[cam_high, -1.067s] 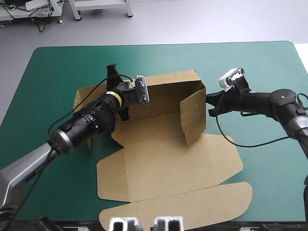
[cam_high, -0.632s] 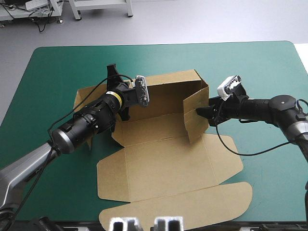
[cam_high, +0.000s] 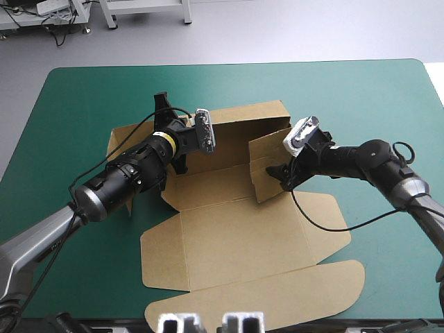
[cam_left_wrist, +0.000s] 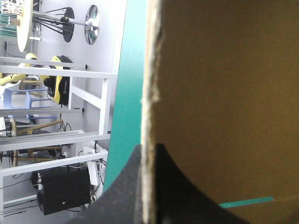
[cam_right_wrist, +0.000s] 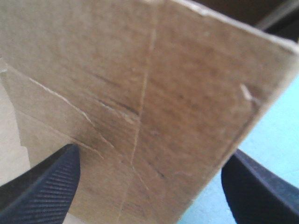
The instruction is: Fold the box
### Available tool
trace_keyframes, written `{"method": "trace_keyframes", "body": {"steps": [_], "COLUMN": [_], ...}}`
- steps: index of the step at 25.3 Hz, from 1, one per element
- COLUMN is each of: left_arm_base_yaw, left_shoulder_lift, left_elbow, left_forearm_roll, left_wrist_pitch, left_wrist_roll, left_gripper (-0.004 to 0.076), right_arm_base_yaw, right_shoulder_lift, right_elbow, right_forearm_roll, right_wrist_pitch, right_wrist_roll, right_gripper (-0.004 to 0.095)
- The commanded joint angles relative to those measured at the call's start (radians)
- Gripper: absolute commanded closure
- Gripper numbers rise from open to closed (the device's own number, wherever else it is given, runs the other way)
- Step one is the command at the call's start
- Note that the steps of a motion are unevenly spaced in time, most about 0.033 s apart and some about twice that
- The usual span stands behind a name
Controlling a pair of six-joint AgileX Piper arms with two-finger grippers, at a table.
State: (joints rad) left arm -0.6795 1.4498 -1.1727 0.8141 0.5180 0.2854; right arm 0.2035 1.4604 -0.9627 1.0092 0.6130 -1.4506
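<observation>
Lab w/ white bench frames (cam_left_wrist: 104, 116), pwr strips (cam_left_wrist: 92, 173), cables (cam_high: 61, 31) on floor (cam_high: 277, 28)

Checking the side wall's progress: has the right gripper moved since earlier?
Yes: the right gripper moved away from the table's right edge, toward the box's middle.

One box (cam_high: 236, 239), two end effectors (cam_left_wrist: 148, 184) (cam_high: 279, 175)
</observation>
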Motion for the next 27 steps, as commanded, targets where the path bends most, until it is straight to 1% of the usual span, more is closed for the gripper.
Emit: {"method": "trace_keyframes", "body": {"steps": [1, 4, 5, 6, 7, 8, 9, 13, 17, 21, 27], "left_arm_base_yaw": [-0.005, -0.025, -0.046, -0.059, -0.083, -0.092, -0.099, -0.101, -0.101, -0.101, -0.101], "left_shoulder_lift": [-0.039, -0.039, -0.039, -0.039, -0.039, -0.039, -0.039, -0.039, -0.041, -0.041, -0.041], "left_elbow": [-0.028, -0.028, -0.028, -0.028, -0.028, -0.028, -0.028, -0.028, -0.028, -0.028, -0.028], "left_forearm_roll": [0.0, -0.013, -0.013, -0.013, -0.022, -0.027, -0.032, -0.032, -0.04, -0.04, -0.04], "left_wrist_pitch": [-0.042, -0.053, -0.053, -0.053, -0.047, -0.043, -0.035, -0.027, -0.026, -0.03, -0.035], "left_wrist_roll": [-0.008, -0.008, -0.008, -0.008, -0.008, -0.008, -0.008, -0.008, -0.008, -0.008, -0.008], "left_gripper": [0.0733, 0.0733, 0.0733, 0.0733, 0.0733, 0.0733, 0.0733, 0.0733, 0.0733, 0.0734, 0.0733], "right_arm_base_yaw": [0.044, 0.063, 0.063, 0.063, 0.063, 0.063, 0.063, 0.063, 0.063, 0.063, 0.063], "right_shoulder_lift": [-0.036, -0.036, -0.036, -0.036, -0.036, -0.036, -0.036, -0.036, -0.036, -0.036, -0.036], "right_elbow": [-0.029, -0.029, -0.029, -0.029, -0.029, -0.029, -0.029, -0.029, -0.029, -0.029, -0.029], "right_forearm_roll": [0.022, 0.019, 0.019, 0.019, 0.007, 0.0, -0.011, -0.023, -0.027, -0.049, -0.062], "right_wrist_pitch": [-0.155, -0.282, -0.31, -0.312, -0.302, -0.284, -0.268, -0.264, -0.264, -0.264, -0.262], "right_wrist_roll": [0.097, 0.144, 0.149, 0.149, 0.149, 0.149, 0.145, 0.138, 0.138, 0.138, 0.142], "right_gripper": [0.014, 0.0142, 0.0158, 0.0183, 0.0259, 0.0299, 0.0371, 0.0516, 0.0745, 0.0915, 0.0927]}}
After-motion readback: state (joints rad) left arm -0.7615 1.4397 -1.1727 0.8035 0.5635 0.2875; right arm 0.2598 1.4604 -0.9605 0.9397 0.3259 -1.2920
